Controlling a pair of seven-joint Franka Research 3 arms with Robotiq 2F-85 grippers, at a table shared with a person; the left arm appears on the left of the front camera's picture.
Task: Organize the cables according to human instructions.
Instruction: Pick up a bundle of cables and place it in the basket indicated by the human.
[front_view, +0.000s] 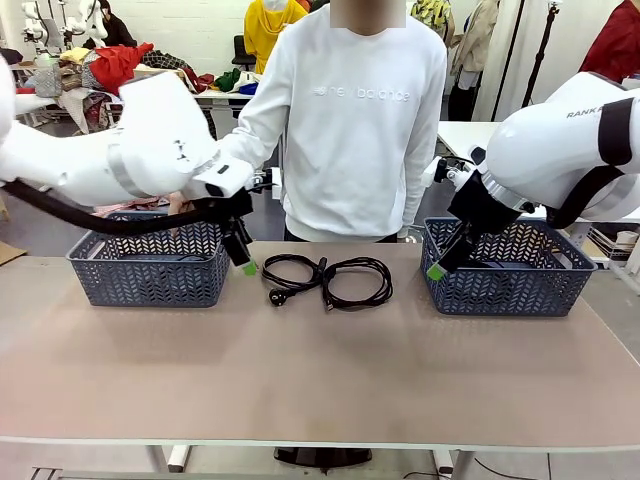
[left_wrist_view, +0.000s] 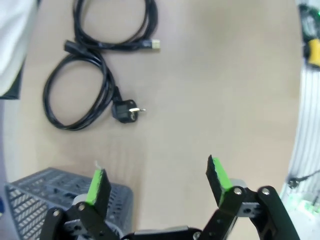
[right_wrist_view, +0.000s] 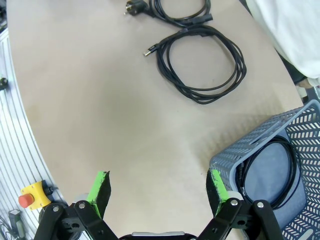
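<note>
Cables (front_view: 326, 280) lie untouched. The left claw (left_wrist_view: 157, 175) hangs wide and empty over a corner of the left basket (front_view: 150, 278). The right claw (right_wrist_view: 157, 182) hangs wide and empty beside the right basket (right_wrist_view: 260, 134). Inside that basket one stored cable (right_wrist_view: 242, 177) lies coiled; what the left basket holds I cannot tell. Between the baskets, on the tabletop (front_view: 320, 380), the plugged cable (left_wrist_view: 122, 109) and the second coil (right_wrist_view: 241, 70) lie just beside each other, near the person. My judgement: one sorted, at least two left.
</note>
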